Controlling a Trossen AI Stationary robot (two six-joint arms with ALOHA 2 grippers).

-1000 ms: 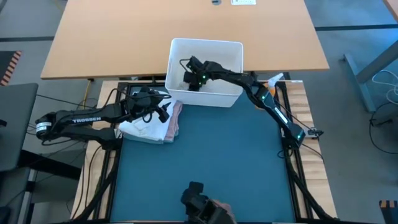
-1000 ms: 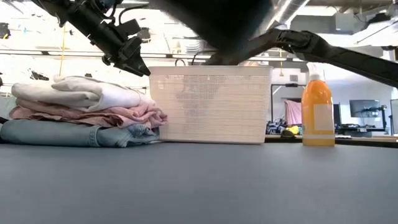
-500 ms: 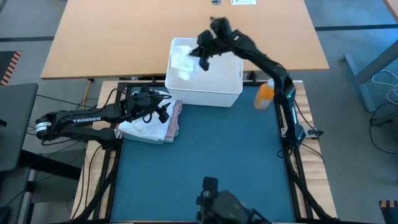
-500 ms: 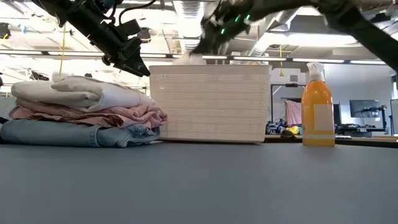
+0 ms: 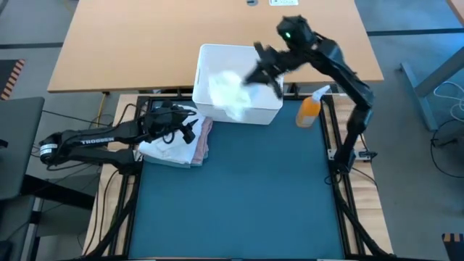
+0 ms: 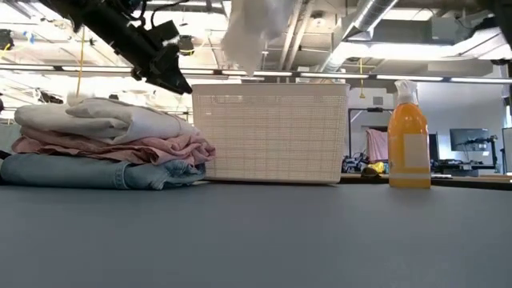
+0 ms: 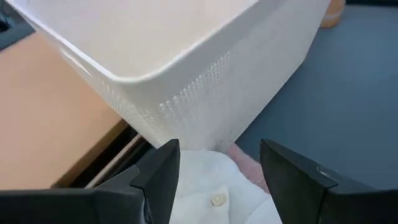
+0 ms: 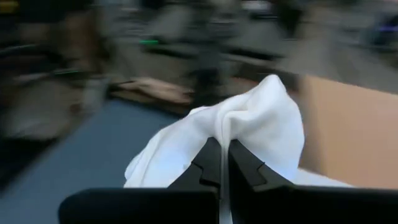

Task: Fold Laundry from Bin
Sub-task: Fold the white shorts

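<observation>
White cloth coming up out of the bin

From above, the right gripper (image 5: 262,67) is pinching a white cloth (image 5: 228,90) over the white bin (image 5: 272,116) at the teal mat's (image 5: 239,196) far edge; the left gripper (image 5: 190,130) is hovering spread apart over the folded stack (image 5: 177,151). At table level, an orange bottle (image 6: 409,136) is standing beside the bin, ceiling lights glowing behind

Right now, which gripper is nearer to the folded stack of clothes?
The left gripper: it hovers open just above the folded stack. The right gripper is over the bin, holding a white cloth.
</observation>
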